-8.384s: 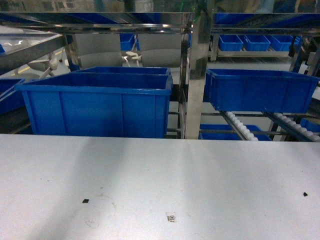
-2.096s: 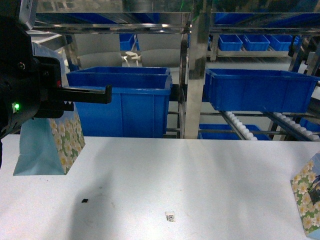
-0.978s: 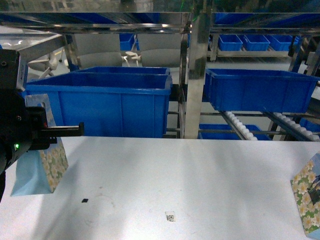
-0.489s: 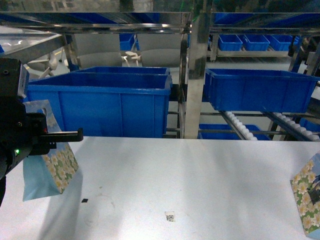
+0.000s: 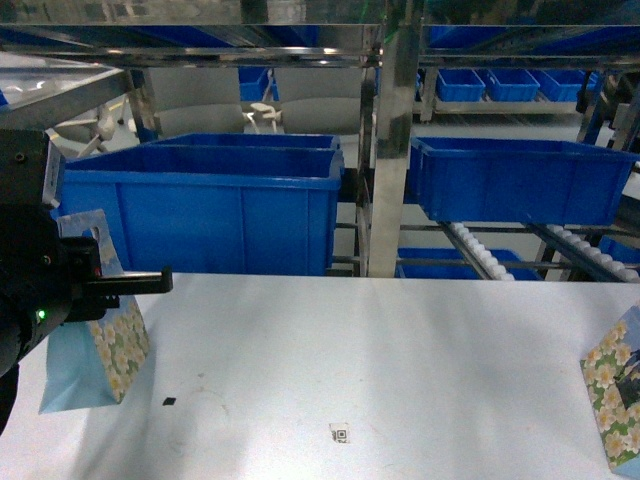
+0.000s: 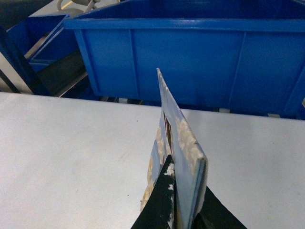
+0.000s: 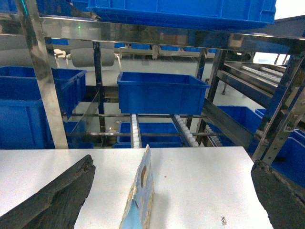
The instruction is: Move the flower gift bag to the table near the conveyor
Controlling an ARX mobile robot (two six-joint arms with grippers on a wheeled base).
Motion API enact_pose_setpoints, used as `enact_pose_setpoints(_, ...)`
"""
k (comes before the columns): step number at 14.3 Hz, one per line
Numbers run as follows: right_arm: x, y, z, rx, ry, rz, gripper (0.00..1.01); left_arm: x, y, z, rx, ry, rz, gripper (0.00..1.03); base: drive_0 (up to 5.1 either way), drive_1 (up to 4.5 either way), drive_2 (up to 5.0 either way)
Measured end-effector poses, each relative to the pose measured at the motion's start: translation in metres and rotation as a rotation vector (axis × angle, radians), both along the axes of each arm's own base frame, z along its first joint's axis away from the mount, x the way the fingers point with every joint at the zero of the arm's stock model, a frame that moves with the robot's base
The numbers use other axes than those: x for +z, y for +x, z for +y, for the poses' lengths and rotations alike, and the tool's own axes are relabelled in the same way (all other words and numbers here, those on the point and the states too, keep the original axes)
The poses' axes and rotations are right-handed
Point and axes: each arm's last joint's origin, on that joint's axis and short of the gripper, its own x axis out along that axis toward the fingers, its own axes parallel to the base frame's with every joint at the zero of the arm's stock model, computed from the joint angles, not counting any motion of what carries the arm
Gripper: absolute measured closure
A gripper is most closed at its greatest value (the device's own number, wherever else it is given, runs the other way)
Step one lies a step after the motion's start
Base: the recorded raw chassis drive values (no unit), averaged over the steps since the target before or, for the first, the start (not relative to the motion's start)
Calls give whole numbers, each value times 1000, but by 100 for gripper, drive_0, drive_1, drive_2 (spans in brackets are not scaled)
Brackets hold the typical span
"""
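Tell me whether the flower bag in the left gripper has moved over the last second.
Yes. The flower bag in the left gripper has come down and slightly right, its bottom closer to the dark speck on the table.

Two large blue plastic bins (image 5: 215,205) are seen one behind the other behind the far edge of the worktop, left of a polished steel upright post (image 5: 392,150). A third blue plastic bin (image 5: 522,180) is held on the rack right of the post. Smaller blue plastic trays (image 5: 512,85) are ranged along a rear shelf.
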Motion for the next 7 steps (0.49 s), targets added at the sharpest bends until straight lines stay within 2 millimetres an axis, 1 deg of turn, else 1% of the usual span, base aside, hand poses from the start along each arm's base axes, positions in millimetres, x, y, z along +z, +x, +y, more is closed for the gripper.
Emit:
enact_pose_setpoints(1,0,0,0,0,0,0,3,-6,-10,-4,-26,-14,46,101,0,0,0)
enact_pose_setpoints(2,0,0,0,0,0,0,3,-6,-23,-16,-61,1,74,101,0,0,0)
enact_pose_setpoints(4,0,0,0,0,0,-1,3,-5,-37,-26,-102,21,118,101,0,0,0)
enact_pose_setpoints(6,0,0,0,0,0,0,3,-3,-42,-29,-117,23,129,101,0,0,0)
enact_pose_setpoints(7,0,0,0,0,0,0,3,-2,-45,-31,-122,19,130,97,0,0,0)
